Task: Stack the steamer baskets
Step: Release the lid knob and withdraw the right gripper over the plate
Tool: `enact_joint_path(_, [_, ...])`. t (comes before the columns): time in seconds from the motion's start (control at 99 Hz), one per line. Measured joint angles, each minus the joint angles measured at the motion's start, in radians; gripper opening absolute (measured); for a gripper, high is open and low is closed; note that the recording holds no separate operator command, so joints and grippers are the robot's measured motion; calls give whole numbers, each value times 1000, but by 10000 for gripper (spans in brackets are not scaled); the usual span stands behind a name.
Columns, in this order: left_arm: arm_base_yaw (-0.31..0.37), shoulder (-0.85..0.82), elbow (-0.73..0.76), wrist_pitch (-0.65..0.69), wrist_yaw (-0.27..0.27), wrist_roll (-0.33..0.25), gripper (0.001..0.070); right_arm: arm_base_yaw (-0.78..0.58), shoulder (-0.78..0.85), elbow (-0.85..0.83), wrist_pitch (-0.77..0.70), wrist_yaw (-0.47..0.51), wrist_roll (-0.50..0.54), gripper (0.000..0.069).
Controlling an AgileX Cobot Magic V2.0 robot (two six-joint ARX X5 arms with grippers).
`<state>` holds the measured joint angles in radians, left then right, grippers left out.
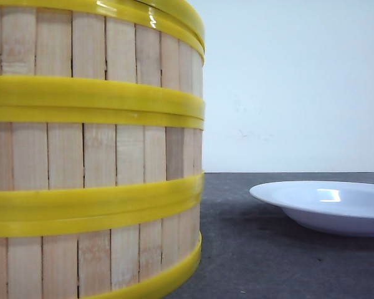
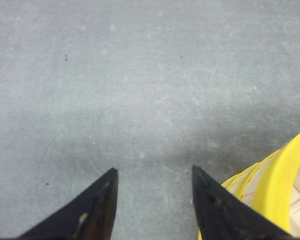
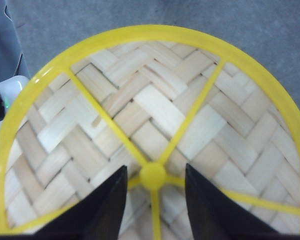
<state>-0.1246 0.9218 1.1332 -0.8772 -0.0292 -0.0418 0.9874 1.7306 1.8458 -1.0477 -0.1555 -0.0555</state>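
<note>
On the left side of the table, the steamer baskets (image 1: pixel 93 156) are standing in one tall pile of three. Over the pile, our right gripper (image 3: pixel 154 177) is hanging spread wide around the yellow knob (image 3: pixel 152 176) of the woven lid (image 3: pixel 155 110). We are thinking we should lift straight up so nothing tips. Our left gripper (image 2: pixel 154 180) is spread too, pinching nothing, beside the pile. A white plate (image 1: pixel 324 205) is sitting well apart on the right.

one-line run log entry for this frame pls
steamer baskets: stacked | lid: on top | right claw: open, straddling knob | left claw: open, empty, beside stack | plate: right
</note>
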Motion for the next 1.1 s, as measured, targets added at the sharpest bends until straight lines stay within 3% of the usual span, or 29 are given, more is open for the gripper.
enact_joint_path(0.172, [0, 0, 0, 4, 0, 0, 275, -6, -61, 31, -42, 31, 3, 214])
enact_joint_path(0.303, [0, 0, 0, 5, 0, 1, 275, -32, -155, 44, -90, 122, 4, 214])
enact_joint_path(0.404, [0, 0, 0, 6, 0, 1, 275, -85, -220, 45, -111, 188, 7, 214])
enact_joint_path(0.545, [1, 0, 0, 7, 0, 1, 275, -205, -319, 2, -97, 209, 11, 214])
enact_joint_path(0.939, [15, 0, 0, 6, 0, 1, 275, -640, -690, -467, 1, 208, 47, 214])
enact_joint_path(1.101, [16, -14, -36, 42, 0, 0, 275, -811, -844, -697, 18, 120, 60, 214])
